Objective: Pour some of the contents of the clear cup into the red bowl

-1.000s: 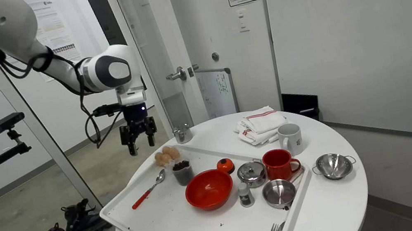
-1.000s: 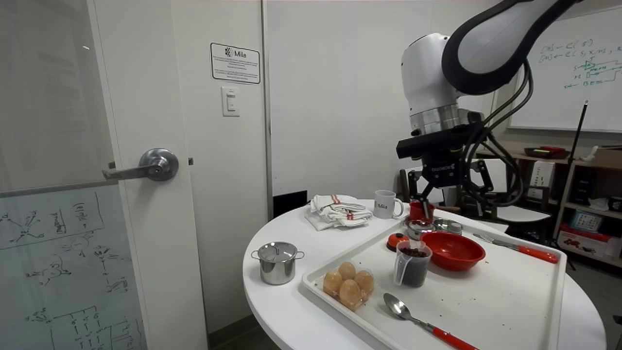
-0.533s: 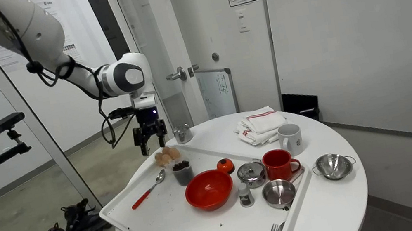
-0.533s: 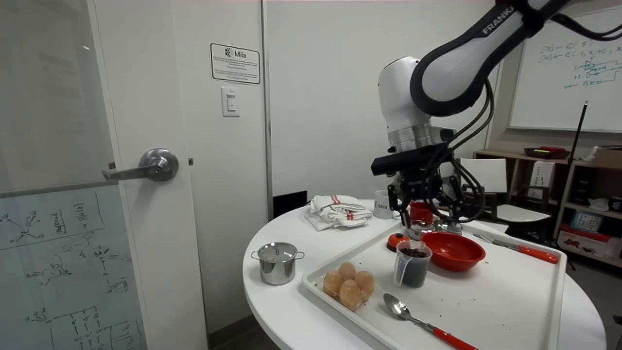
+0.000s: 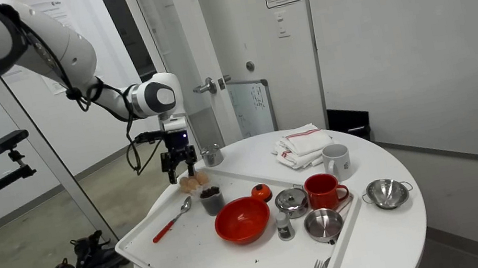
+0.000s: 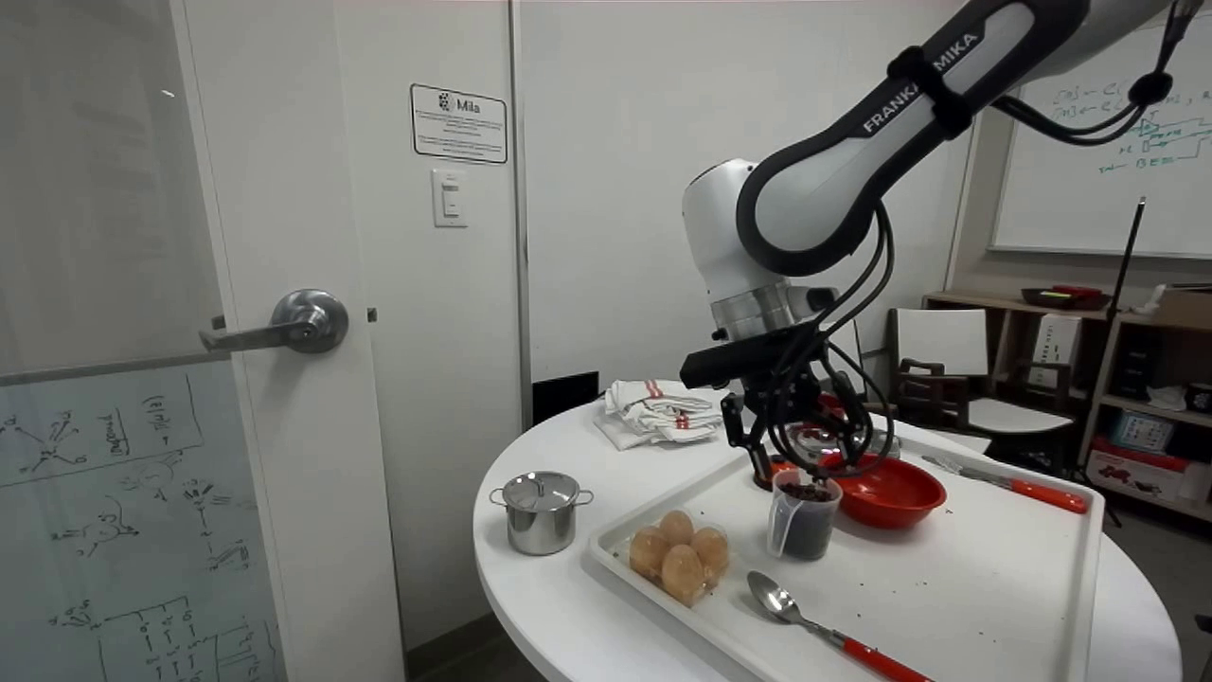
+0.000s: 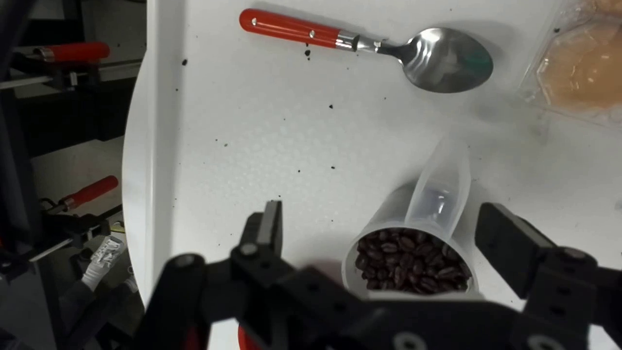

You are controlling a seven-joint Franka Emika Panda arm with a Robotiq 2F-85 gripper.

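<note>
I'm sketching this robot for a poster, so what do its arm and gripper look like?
The arm is white with rounded segments and black trim; white lettering reads FRANKA and MIKA, with a black strap between. A silver collar joins it to the black gripper, which has two jointed fingers. Dark cables run along the arm and loop beside the gripper.

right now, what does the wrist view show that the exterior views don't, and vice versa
Only the wrist view: creases on single dark beans, seen from above inside the clear cup.

Only the exterior views: the folded towels, the lidded silver pot and the door handle.

Shared: the clear cup, the spoon, the egg pack, the white tray and the spread fingers. The red bowl shows plainly from outside; in the wrist view, only a red sliver, maybe its rim.
</note>
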